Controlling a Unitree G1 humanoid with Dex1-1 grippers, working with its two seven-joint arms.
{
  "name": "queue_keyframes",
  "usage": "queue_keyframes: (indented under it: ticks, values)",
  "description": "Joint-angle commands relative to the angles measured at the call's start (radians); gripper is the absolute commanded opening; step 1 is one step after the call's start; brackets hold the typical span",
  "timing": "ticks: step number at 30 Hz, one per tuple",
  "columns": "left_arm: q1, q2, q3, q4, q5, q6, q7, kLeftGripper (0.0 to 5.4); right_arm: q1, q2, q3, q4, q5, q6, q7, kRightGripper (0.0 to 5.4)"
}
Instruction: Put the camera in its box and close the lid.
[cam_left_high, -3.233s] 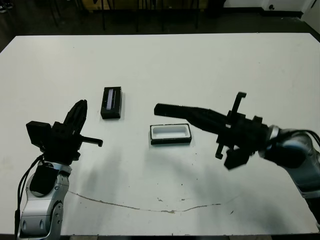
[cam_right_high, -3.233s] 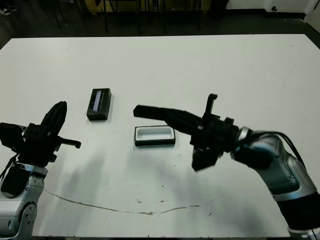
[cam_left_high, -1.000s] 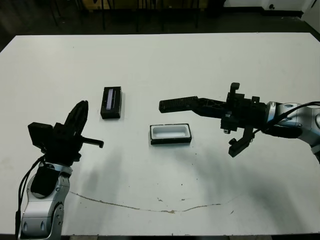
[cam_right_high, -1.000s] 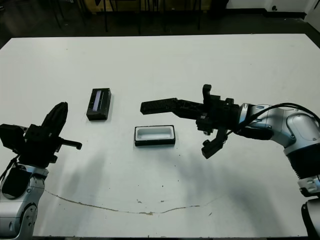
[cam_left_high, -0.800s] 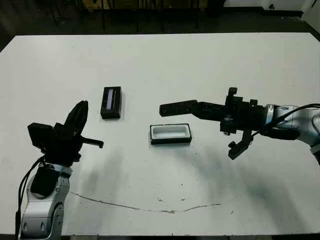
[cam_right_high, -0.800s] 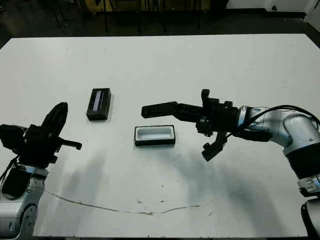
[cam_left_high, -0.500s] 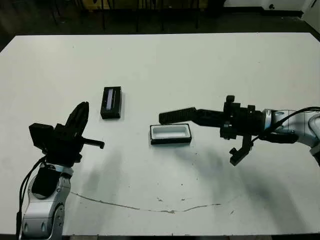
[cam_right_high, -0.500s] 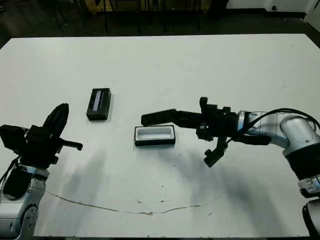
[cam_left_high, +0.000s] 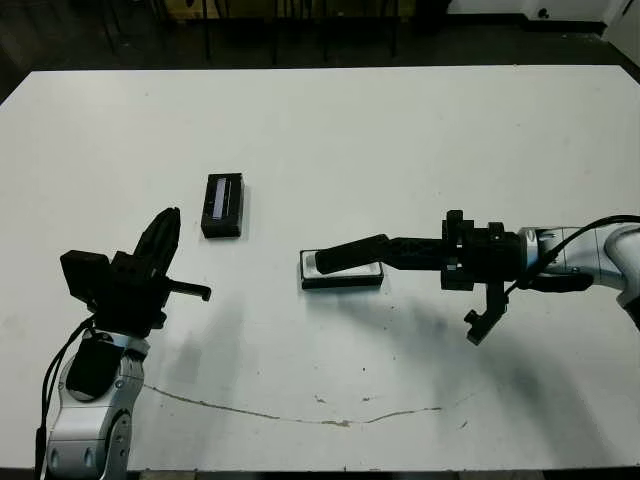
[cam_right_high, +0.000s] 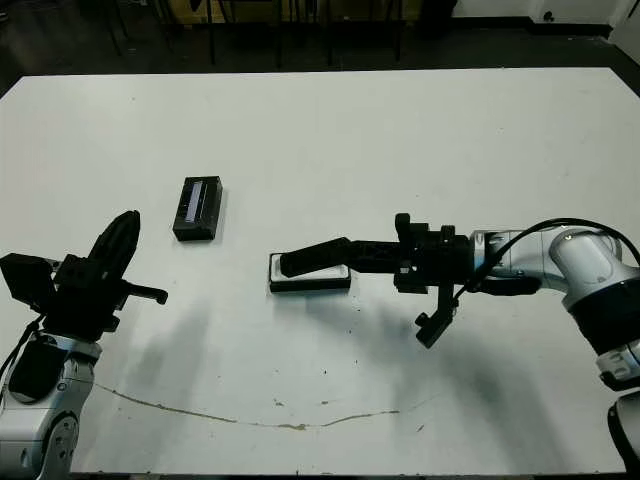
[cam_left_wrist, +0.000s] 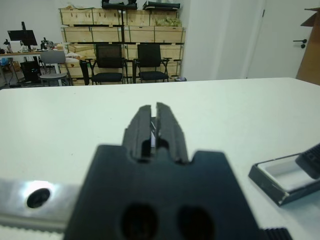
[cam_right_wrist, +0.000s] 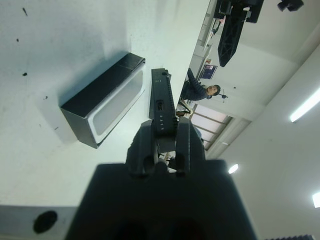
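The box (cam_left_high: 341, 279), a black tray with white lining, lies open at mid-table. My right gripper (cam_left_high: 393, 247) is shut on one end of the camera (cam_left_high: 349, 255), a black ribbed bar. The camera slants down over the box, its far end low above the lining's left part; I cannot tell whether it touches. In the right wrist view the camera (cam_right_wrist: 162, 106) runs out from between the fingers beside the box (cam_right_wrist: 103, 107). The lid (cam_left_high: 222, 204), a black slab with a pale stripe, lies left of and beyond the box. My left gripper (cam_left_high: 163, 232) hovers shut and holds nothing, near the table's left front.
A thin dark crack line (cam_left_high: 300, 415) crosses the table near the front edge. Chairs (cam_left_wrist: 130, 62) and wooden crates stand beyond the table. A person (cam_right_wrist: 207, 90) shows far off in the right wrist view.
My right gripper has carried the camera down and toward me, from above and behind the box to low over it. The left arm has barely shifted.
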Motion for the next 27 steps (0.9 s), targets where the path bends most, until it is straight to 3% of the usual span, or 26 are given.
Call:
queue_keyframes:
  ticks: [1, 7, 13, 27]
  values:
    - [0.009, 0.001, -0.005, 0.011, 0.008, 0.006, 0.002, 0.0, -0.002, -0.005, 0.013, 0.008, 0.034, -0.004, 0.048, 0.01]
    - [0.006, 0.002, -0.008, 0.027, 0.016, -0.015, -0.001, 0.0, -0.002, -0.001, 0.001, 0.016, 0.146, 0.028, 0.207, 0.01]
    - [0.004, 0.0, -0.009, 0.027, 0.019, -0.016, 0.001, 0.0, -0.001, 0.004, -0.01, 0.017, 0.212, 0.037, 0.277, 0.01]
    - [0.003, 0.001, -0.006, 0.018, 0.006, 0.002, 0.0, 0.0, 0.001, 0.011, -0.012, 0.011, 0.229, 0.037, 0.336, 0.01]
